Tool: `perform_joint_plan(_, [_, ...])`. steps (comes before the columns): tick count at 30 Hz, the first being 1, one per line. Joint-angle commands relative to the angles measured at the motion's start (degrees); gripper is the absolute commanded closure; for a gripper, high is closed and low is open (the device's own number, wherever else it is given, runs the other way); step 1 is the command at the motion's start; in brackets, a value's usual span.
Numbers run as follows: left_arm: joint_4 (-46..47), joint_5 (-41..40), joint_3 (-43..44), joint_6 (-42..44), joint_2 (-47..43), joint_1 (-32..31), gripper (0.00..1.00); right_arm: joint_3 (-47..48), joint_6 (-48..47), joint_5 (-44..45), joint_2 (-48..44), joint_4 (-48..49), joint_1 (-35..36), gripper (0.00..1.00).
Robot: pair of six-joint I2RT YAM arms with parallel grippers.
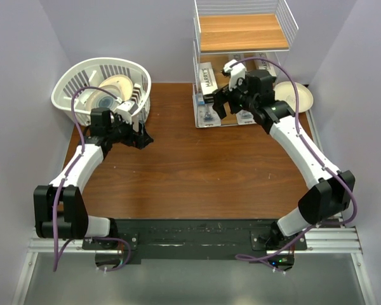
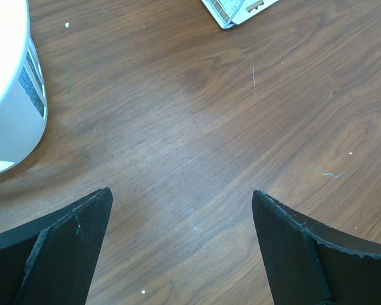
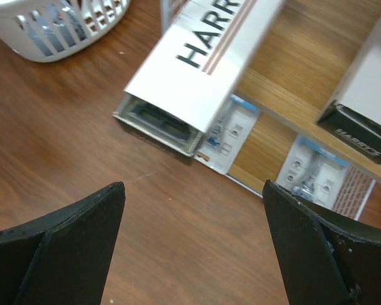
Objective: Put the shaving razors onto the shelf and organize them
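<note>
Currently, left gripper [image 2: 181, 194]: released, empty, above table [image 2: 197, 114].
Right gripper [image 3: 193, 185]: released, empty, facing shelf [image 3: 292, 70].
Razor box [image 3: 190, 76]: lying on shelf.

Pale lavender walls [image 1: 32, 70], dark wood table [image 1: 197, 171], metal base rail [image 1: 197, 241]

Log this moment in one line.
left gripper: open, empty | right gripper: open, empty, facing shelf | HARRY'S box: on shelf
</note>
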Motion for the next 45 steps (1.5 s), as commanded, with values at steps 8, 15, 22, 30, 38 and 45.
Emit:
perform_joint_plan(8, [2.10, 1.09, 0.75, -0.09, 0.09, 0.36, 0.03, 4.96, -3.63, -4.81, 4.69, 2.96, -1.63, 0.14])
perform_joint_plan(15, [2.19, 1.01, 0.84, -0.09, 0.80, 0.44, 0.03, 6.01, -2.39, -6.21, 6.80, 6.38, -1.71, 0.27])
perform_joint_plan(22, [2.37, 1.18, 1.37, -0.09, 1.94, 0.44, 0.03, 8.38, -1.34, -8.41, 9.70, 7.44, -2.33, 0.37])
perform_joint_plan(30, [2.45, 1.27, 2.24, -0.09, 3.26, 0.44, 0.03, 11.02, -0.63, -7.98, 12.60, 9.55, -2.68, 0.43])
perform_joint_plan(38, [2.37, 1.36, 2.86, -0.09, 4.05, 0.44, 0.03, 12.17, 0.33, -7.62, 14.45, 11.13, -2.94, 0.46])
perform_joint_plan(45, [2.54, 1.62, 4.09, -0.36, 5.54, 0.36, 0.03, 12.78, 0.95, -6.39, 15.42, 12.28, -3.12, 0.46])
